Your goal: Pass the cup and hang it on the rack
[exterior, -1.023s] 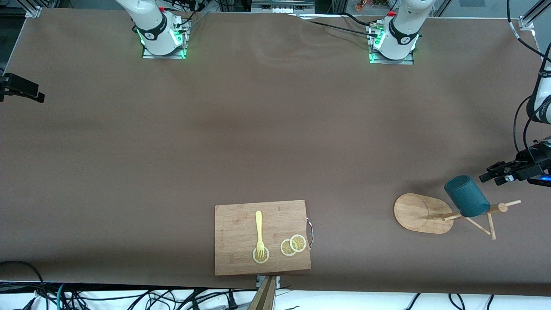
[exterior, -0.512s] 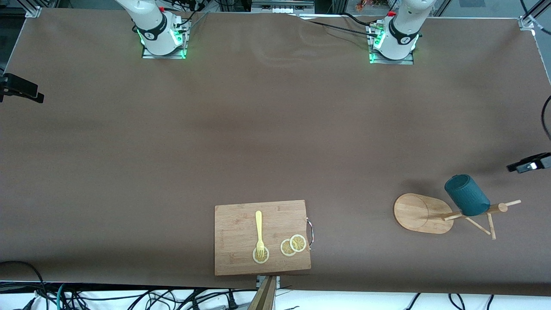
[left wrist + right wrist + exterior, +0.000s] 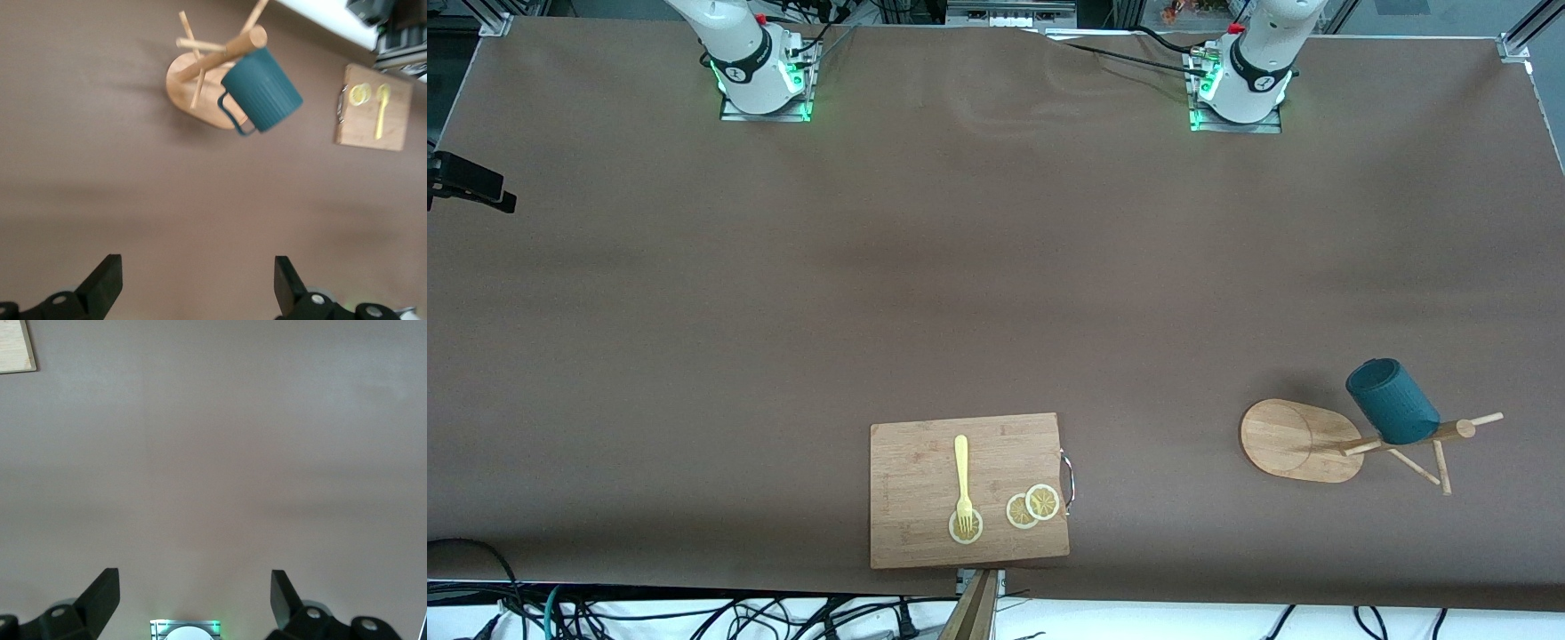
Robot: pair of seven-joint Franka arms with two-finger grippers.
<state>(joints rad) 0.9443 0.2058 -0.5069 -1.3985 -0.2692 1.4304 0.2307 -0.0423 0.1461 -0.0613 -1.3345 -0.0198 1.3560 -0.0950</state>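
The dark teal cup (image 3: 1392, 402) hangs by its handle on a peg of the light wooden rack (image 3: 1285, 440), at the left arm's end of the table and near the front camera. The left wrist view shows the cup (image 3: 261, 91) on the rack (image 3: 227, 50), with my left gripper (image 3: 197, 267) open, empty and well apart from them over bare table. My right gripper (image 3: 193, 583) is open and empty above bare table by its own base (image 3: 185, 630). Only my right gripper appears in the front view.
A wooden cutting board (image 3: 911, 471) lies at the table's near edge, carrying a yellow fork (image 3: 961, 476) and lemon slices (image 3: 1032, 507). The board (image 3: 393, 130) also shows in the left wrist view. My right gripper (image 3: 467, 182) sticks in at the right arm's end.
My left gripper has drawn away from the cup and left the front view. The cup stays hanging on the rack. The right arm has not moved.
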